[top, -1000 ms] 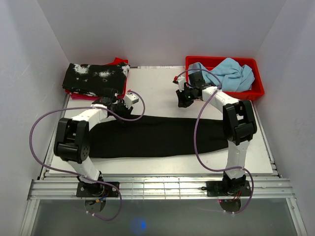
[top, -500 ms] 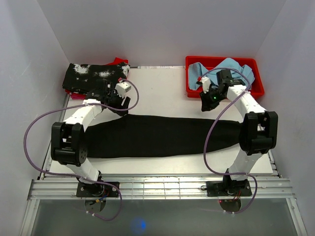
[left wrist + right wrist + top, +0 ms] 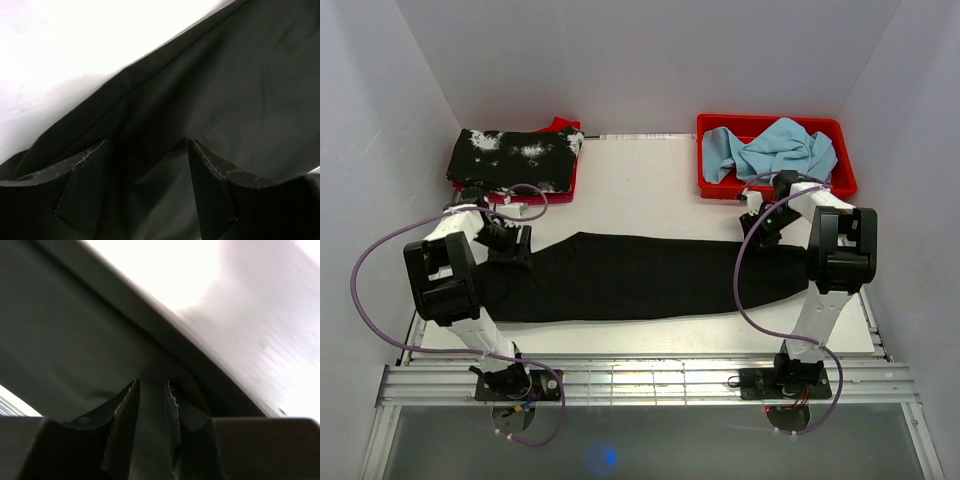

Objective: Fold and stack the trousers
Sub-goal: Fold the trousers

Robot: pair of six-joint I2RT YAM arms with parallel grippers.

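Trousers [image 3: 640, 275] lie flat at full length across the counter [image 3: 650, 190], already folded once lengthwise. Left hand [image 3: 150, 165], spread open, sits low over one far corner. Right hand [image 3: 152, 397], fingers nearly together, is over the other, grip impossible to tell. Next, both likely must pinch and lift together.
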